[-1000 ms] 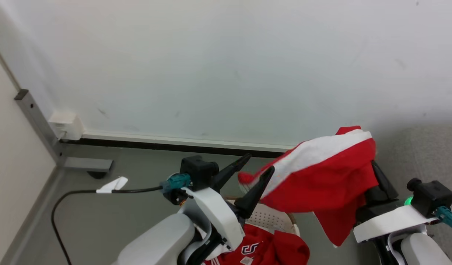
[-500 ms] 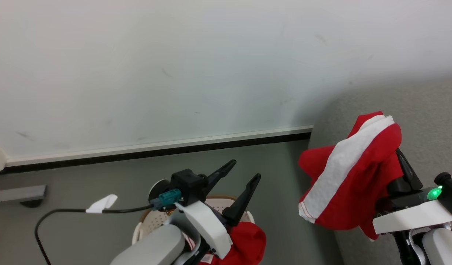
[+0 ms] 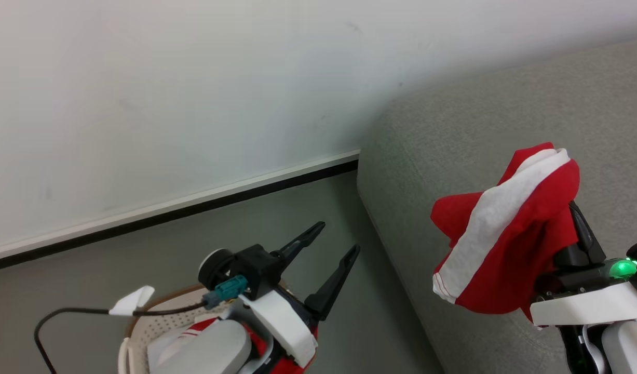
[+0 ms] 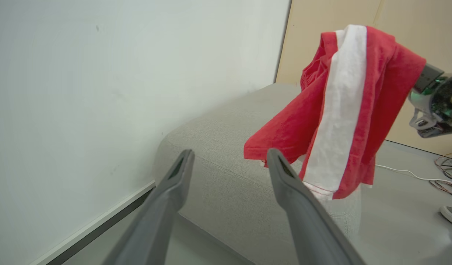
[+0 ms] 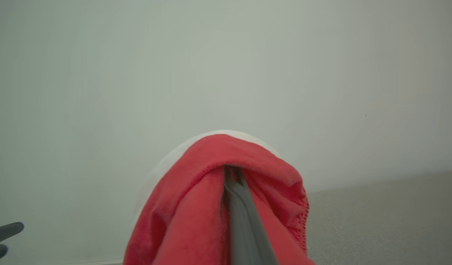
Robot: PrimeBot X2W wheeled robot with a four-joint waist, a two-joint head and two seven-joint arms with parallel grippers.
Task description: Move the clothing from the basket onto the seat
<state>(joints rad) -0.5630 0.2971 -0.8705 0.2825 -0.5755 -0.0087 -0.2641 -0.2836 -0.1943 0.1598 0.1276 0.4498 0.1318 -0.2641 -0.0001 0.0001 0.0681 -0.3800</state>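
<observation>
**Banded garment held over seat; second garment in basket**

Right gripper (image 3: 583, 236): fingers pressed together in right wrist view, clamped on the banded garment (image 3: 505, 234). The red cloth with its wide white stripe is folded over the fingertips and hangs down bunched. It is up in the air over the left end of the seat (image 3: 453, 130), the grey sofa filling the right side of the scene. In left wrist view its lower hem hangs loose in front of the sofa's end. Cannot tell if the hem touches the cushion.

Left gripper (image 3: 336, 238): wide open, holding nothing. Its fingers point up and far, over the floor (image 3: 245, 228) between basket and seat, well apart from the banded garment.

Basket (image 3: 141, 317) sits at near left on the floor, with brown rim and perforated wall showing. The left forearm covers most of it.
- Inside: the second garment (image 3: 193, 326), red with white striped trim, piled up to the rim.
- Also some white cloth in there; cannot tell which item it belongs to.

A black cable (image 3: 64, 311) with a white tag runs across the basket's left side. The white wall (image 3: 193, 78) with its dark baseboard is at the far side.
</observation>
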